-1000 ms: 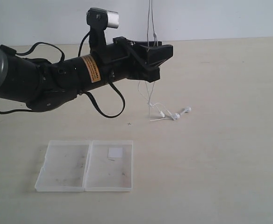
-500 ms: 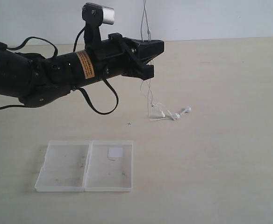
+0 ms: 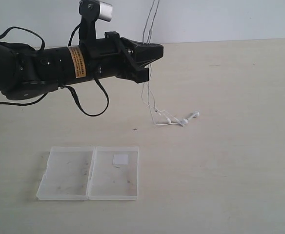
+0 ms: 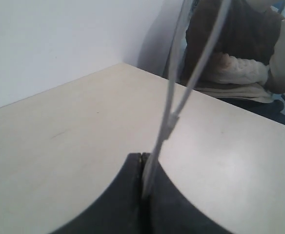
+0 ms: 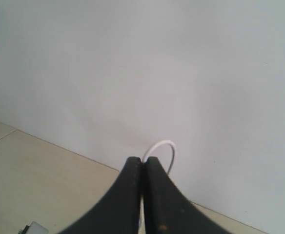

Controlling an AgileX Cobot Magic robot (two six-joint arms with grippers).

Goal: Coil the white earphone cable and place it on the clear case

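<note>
Both claws (image 4: pixel 141 159) (image 5: pixel 142 162) (clamped tight) pinch earphone cable (image 4: pixel 165 139).

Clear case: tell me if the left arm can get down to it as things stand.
Probably yes. The clear case lies open on the table by the left arm with nothing between, though its fingers are shut on the earphone cable.

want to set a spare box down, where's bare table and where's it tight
Free: the wide stretch of table right of the clear case and nearer the camera than the white earphone cable; also the table's far right side. Crowded: around the cable's earbuds, where its strands rise from the tabletop to the shut left gripper.
</note>
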